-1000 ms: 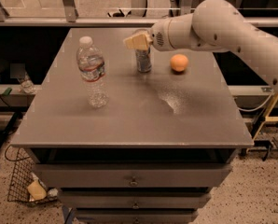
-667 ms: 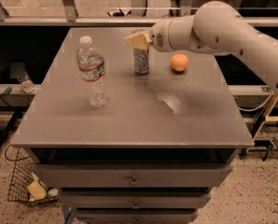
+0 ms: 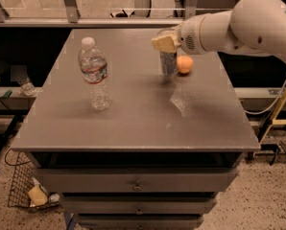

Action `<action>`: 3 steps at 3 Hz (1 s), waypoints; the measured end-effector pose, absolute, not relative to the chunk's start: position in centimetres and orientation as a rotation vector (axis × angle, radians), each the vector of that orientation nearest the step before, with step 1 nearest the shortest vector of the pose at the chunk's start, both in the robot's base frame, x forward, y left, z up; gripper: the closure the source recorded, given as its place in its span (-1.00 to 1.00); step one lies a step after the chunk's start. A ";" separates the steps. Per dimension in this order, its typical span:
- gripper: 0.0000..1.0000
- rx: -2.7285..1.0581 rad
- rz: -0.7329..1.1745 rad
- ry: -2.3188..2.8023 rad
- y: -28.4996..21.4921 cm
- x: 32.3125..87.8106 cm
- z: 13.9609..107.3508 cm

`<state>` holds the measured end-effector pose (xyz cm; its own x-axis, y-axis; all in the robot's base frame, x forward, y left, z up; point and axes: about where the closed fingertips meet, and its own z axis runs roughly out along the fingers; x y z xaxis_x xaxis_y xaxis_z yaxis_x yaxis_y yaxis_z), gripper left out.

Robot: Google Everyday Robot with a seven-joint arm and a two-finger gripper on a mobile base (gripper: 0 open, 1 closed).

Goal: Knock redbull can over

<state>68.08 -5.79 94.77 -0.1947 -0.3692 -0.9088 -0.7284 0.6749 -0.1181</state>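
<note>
Tho gripper [image 3: 163,42] atop, redbull can [image 3: 169,65] vert.

We are looking down on a grey table [image 3: 133,123]. The can [image 3: 169,66] is toward the far side, and our gripper [image 3: 164,41] is holding it right at its top, hiding the rim. Our white arm [image 3: 239,25] is reaching in from the right of the view. An orange [image 3: 184,64] is sitting just beside the can. A bottle [image 3: 95,75] is standing upright, well apart on the left.
</note>
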 end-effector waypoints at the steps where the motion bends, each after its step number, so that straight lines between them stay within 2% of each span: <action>1: 1.00 -1.000 0.236 1.855 -9.5 64.9 95.9; 2: 1.00 -1.197 0.039 1.888 -12.2 62.2 96.5; 3: 1.00 -1.478 -0.149 1.854 -12.2 61.1 97.3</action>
